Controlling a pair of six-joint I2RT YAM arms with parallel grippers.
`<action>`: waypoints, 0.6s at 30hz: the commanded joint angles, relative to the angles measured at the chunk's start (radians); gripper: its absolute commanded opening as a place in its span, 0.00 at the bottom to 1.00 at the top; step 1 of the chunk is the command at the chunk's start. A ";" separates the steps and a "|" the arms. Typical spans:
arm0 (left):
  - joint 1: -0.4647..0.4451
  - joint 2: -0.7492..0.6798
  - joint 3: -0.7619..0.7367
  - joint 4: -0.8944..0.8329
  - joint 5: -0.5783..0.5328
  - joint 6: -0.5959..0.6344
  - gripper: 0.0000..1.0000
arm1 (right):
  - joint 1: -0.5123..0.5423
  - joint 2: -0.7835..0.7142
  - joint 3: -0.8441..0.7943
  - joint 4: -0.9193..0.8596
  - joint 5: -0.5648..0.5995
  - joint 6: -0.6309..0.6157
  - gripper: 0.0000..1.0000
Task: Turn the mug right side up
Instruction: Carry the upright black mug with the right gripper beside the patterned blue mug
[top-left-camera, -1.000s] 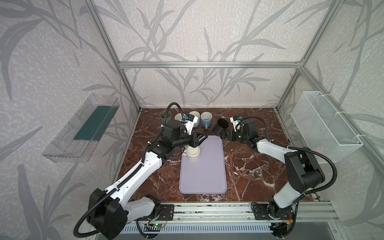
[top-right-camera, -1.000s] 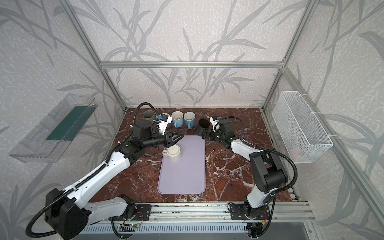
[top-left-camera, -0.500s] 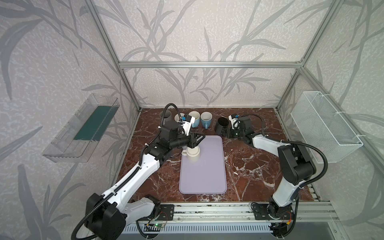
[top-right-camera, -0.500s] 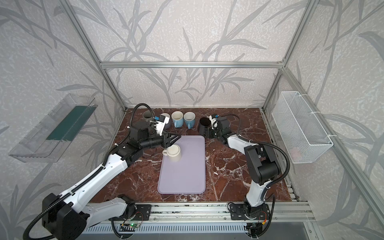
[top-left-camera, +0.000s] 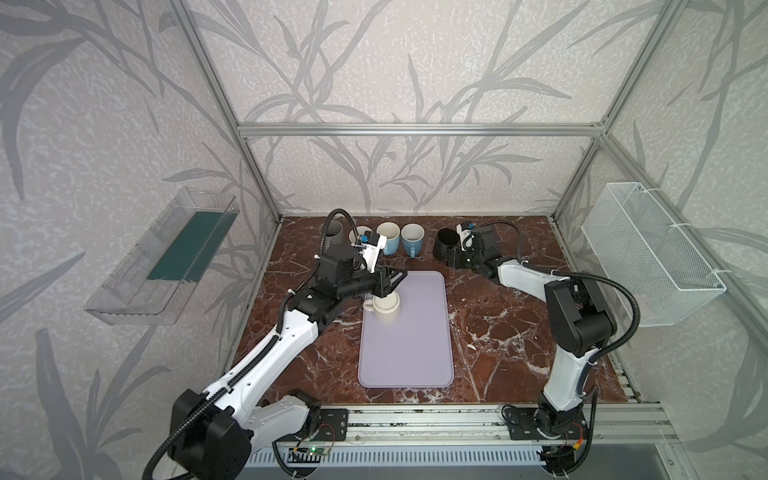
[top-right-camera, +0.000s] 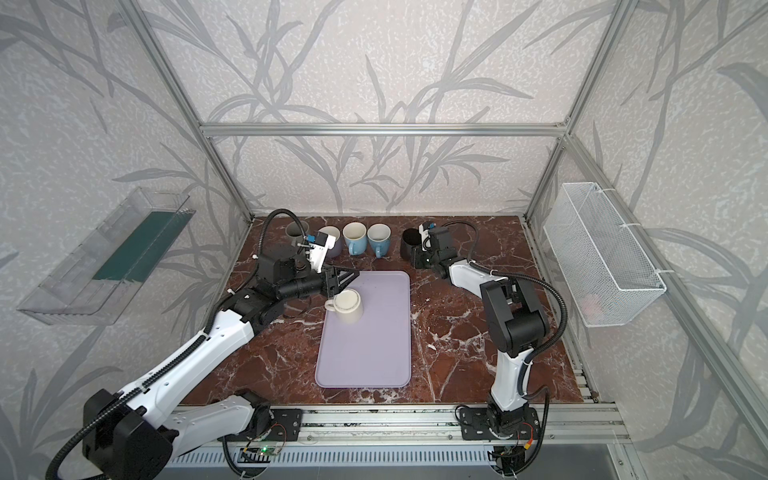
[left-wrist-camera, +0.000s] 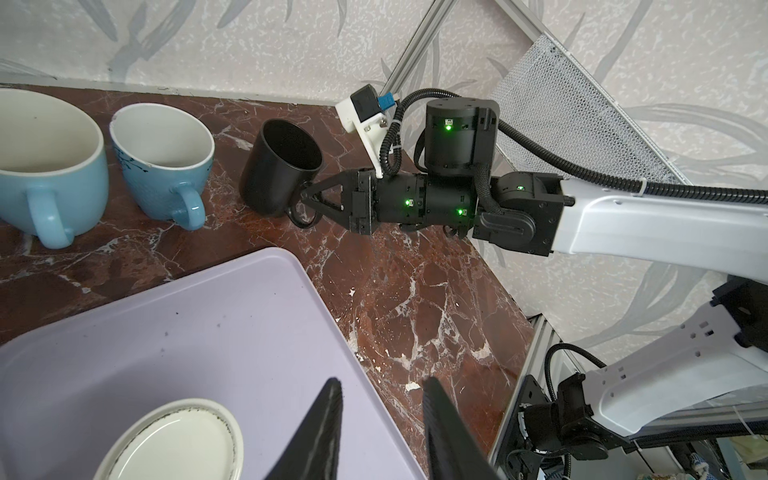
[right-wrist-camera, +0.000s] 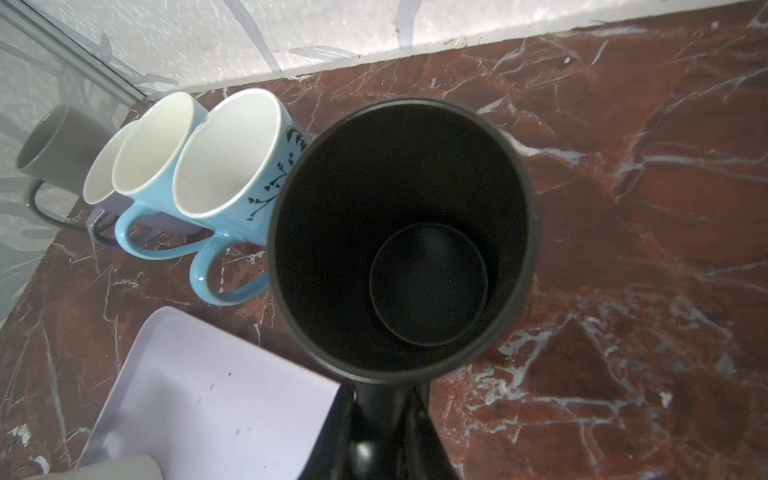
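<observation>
Cream mug (top-left-camera: 387, 309) sits at tray's (top-left-camera: 407, 353) far-left corner, left fingers (left-wrist-camera: 324, 428) beside.

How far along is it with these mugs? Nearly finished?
Nearly. Done: the row of mugs at the back stands mouth up. In hand: the right hand is closed on the handle of the black mug, that mug mouth up too, beside the row. Still to do: the cream mug sits bottom up on the lilac tray; the left hand hangs open next to it, gripping nothing.
</observation>
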 joint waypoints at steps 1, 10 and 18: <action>0.006 -0.028 -0.014 0.015 0.001 0.007 0.36 | 0.006 0.011 0.067 0.056 0.038 -0.035 0.00; 0.014 -0.027 -0.018 0.015 0.007 0.005 0.36 | 0.020 0.063 0.141 0.006 0.078 -0.058 0.00; 0.024 -0.031 -0.023 0.015 0.011 0.005 0.36 | 0.023 0.088 0.171 -0.006 0.086 -0.059 0.00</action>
